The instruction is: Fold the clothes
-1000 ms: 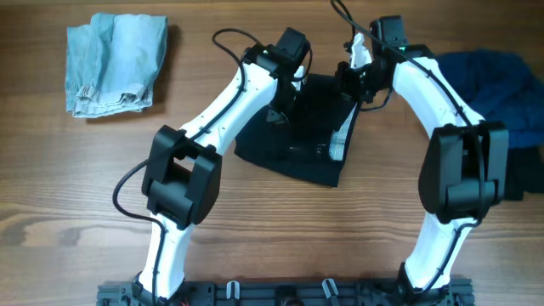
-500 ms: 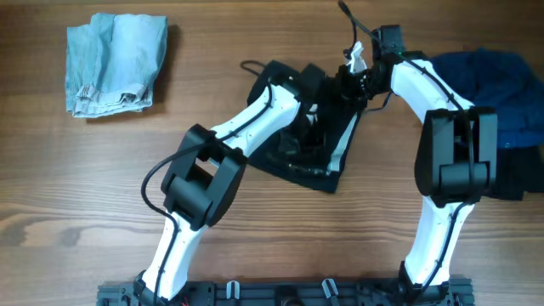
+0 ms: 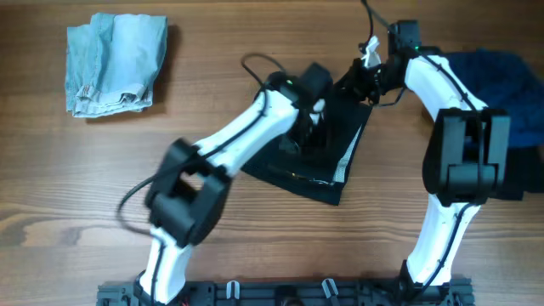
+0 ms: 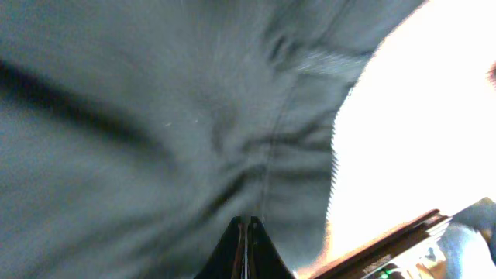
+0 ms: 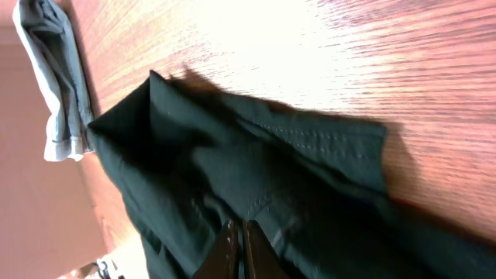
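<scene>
A folded garment (image 3: 116,64) lies on the table's (image 3: 68,195) left (far corner), a spread garment (image 3: 327,166) centre, a heap (image 3: 501,85) right.

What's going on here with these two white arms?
Two robot arms are folding a black garment in the middle of the wooden table. The left gripper and the right gripper both look pinched shut on its fabric. A light blue piece lies folded at far left; a dark blue pile sits at right.

Black garment (image 3: 340,127) on a brown wood-grain tabletop (image 3: 68,187); far left of the garment, pale blue-grey cloth (image 3: 115,64); right of it, navy cloth (image 3: 510,85).
</scene>
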Controlling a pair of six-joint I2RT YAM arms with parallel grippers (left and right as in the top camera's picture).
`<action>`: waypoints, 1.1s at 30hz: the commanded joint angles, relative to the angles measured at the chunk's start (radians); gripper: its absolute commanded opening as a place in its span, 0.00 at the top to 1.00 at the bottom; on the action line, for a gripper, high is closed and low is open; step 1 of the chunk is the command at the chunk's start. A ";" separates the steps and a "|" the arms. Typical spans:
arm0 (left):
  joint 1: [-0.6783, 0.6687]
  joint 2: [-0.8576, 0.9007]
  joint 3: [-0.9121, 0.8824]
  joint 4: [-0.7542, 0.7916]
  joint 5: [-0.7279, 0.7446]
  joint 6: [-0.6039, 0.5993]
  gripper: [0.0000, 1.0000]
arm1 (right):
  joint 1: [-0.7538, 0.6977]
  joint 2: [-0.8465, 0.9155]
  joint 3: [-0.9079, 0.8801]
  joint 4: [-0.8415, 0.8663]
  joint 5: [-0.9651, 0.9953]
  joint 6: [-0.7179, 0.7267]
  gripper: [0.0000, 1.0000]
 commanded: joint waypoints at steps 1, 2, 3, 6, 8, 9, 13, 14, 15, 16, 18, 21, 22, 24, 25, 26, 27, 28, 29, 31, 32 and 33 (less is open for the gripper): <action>0.088 -0.113 0.004 0.009 -0.109 0.024 0.96 | -0.006 -0.129 0.032 -0.095 -0.017 -0.096 0.96; 0.122 -0.112 0.004 0.006 -0.108 0.024 0.96 | -0.003 -0.146 0.032 -0.135 -0.021 -0.135 0.96; 0.154 -0.107 0.003 0.003 -0.108 0.024 0.96 | 0.004 -0.158 0.032 -0.189 -0.029 -0.189 0.96; 0.264 -0.089 0.003 0.005 -0.094 0.024 0.96 | 0.048 -0.156 -0.004 -0.307 -0.055 -0.293 0.96; 0.320 -0.066 0.003 0.005 -0.057 0.033 0.96 | 0.092 -0.153 -0.082 -0.272 -0.069 -0.292 0.96; 0.344 -0.056 0.003 0.005 -0.042 0.051 0.96 | 0.101 -0.151 -0.110 -0.246 -0.070 -0.283 0.96; 0.386 -0.042 0.002 0.017 -0.036 0.084 0.96 | 0.099 -0.148 -0.252 -0.085 -0.073 -0.209 0.91; 0.388 -0.042 0.002 0.020 -0.036 0.087 0.96 | 0.088 -0.143 -0.272 -0.072 -0.072 -0.209 0.90; 0.389 -0.042 0.002 0.024 -0.036 0.087 0.96 | 0.074 -0.135 -0.290 -0.063 -0.072 -0.201 0.90; 0.389 -0.042 0.002 0.027 -0.036 0.087 0.96 | 0.063 -0.130 -0.303 -0.056 -0.064 -0.182 0.89; 0.389 -0.042 0.002 0.031 -0.036 0.087 0.96 | 0.025 -0.098 -0.319 -0.053 0.002 -0.118 0.89; 0.389 -0.042 0.002 0.035 -0.036 0.092 0.95 | -0.013 -0.084 -0.319 -0.050 0.023 -0.113 0.88; 0.389 -0.042 0.002 0.039 -0.036 0.105 0.91 | -0.018 -0.088 -0.316 -0.051 0.013 -0.124 0.89; 0.389 -0.042 0.002 0.044 -0.036 0.113 0.87 | -0.018 -0.105 -0.298 -0.074 -0.150 -0.312 0.77; 0.389 -0.042 0.002 0.046 -0.036 0.114 0.86 | -0.018 -0.127 -0.278 -0.112 -0.210 -0.366 0.67; 0.389 -0.042 0.002 0.046 -0.036 0.114 0.78 | -0.018 -0.167 -0.255 -0.148 -0.201 -0.375 0.57; 0.389 -0.041 0.002 0.045 -0.036 0.137 0.63 | -0.018 -0.230 -0.234 -0.177 -0.169 -0.375 0.19; 0.390 -0.040 0.002 0.046 -0.039 0.170 0.40 | -0.018 -0.296 -0.224 -0.193 -0.128 -0.372 0.00; 0.394 -0.034 0.002 0.049 -0.039 0.171 0.30 | -0.018 -0.352 -0.224 -0.198 -0.101 -0.367 0.00; 0.403 -0.012 0.002 0.054 -0.026 0.217 0.13 | -0.018 -0.453 -0.224 -0.216 -0.064 -0.364 0.01; 0.405 0.011 0.002 0.060 0.011 0.253 0.05 | -0.018 -0.484 -0.224 -0.223 -0.063 -0.364 0.01; 0.405 0.035 0.002 0.066 0.056 0.296 0.00 | -0.018 -0.518 -0.224 -0.232 -0.063 -0.364 0.00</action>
